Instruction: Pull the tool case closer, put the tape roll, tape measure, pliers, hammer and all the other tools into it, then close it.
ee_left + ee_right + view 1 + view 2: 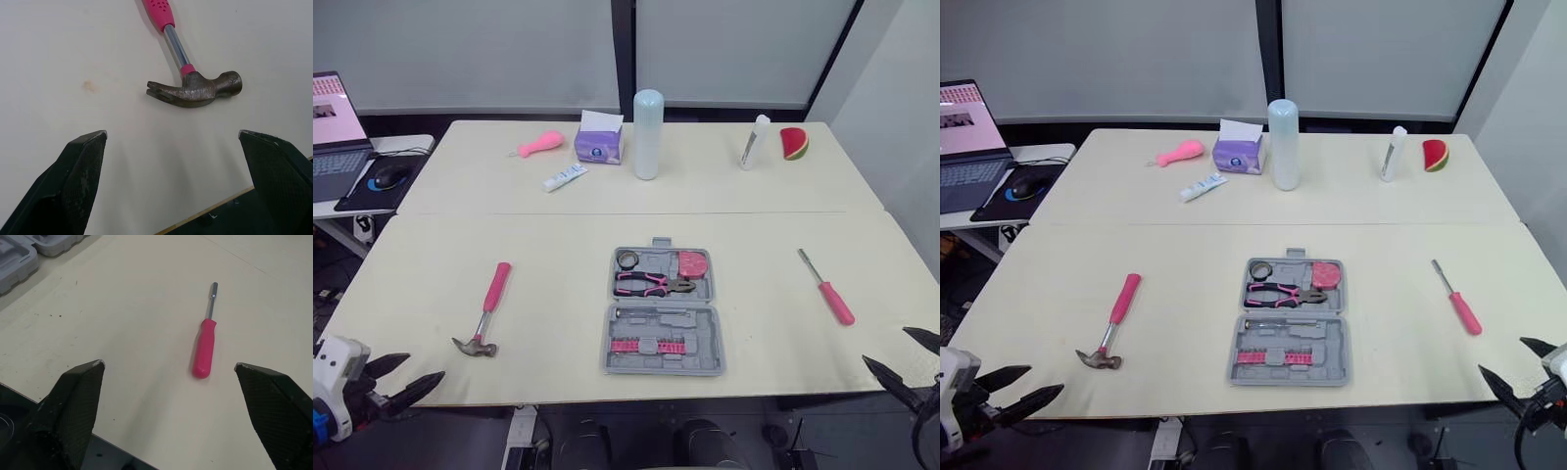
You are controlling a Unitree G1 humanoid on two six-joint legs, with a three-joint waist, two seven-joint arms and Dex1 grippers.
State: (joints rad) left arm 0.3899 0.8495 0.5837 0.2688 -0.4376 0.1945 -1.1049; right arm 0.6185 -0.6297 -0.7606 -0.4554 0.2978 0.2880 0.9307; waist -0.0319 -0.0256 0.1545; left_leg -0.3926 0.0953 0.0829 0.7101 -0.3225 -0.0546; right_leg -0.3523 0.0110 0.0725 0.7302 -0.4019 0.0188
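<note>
Left eye view shows the grey plastic tool case (663, 311) lying open in the middle of the pale table (558, 235), its near side close to the table's front edge, so the pulling step looks done. Inside its far half sit the small dark tape roll (627, 259), the round pink tape measure (692, 263) and the pink-handled pliers (651, 284); the near half holds a row of pink bits.

Two tools are not yet packed: the pink-handled claw hammer (487, 311) lies to the case's left, and the pink-handled screwdriver (827, 287) lies to its right, both well apart from it. After those, the lid has to be shut.

The left gripper (424, 367) hovers at the front edge left of the case, fingers spread wide and empty, with the hammer's head just ahead of them. The right gripper (884, 345) hangs at the front edge right of the case, fingers likewise spread and empty, facing the screwdriver.

Bare table lies between the case and each tool, so there is free room to carry them across. The hammer's head lies near the front edge, which I judge leaves little margin if it gets nudged.
</note>
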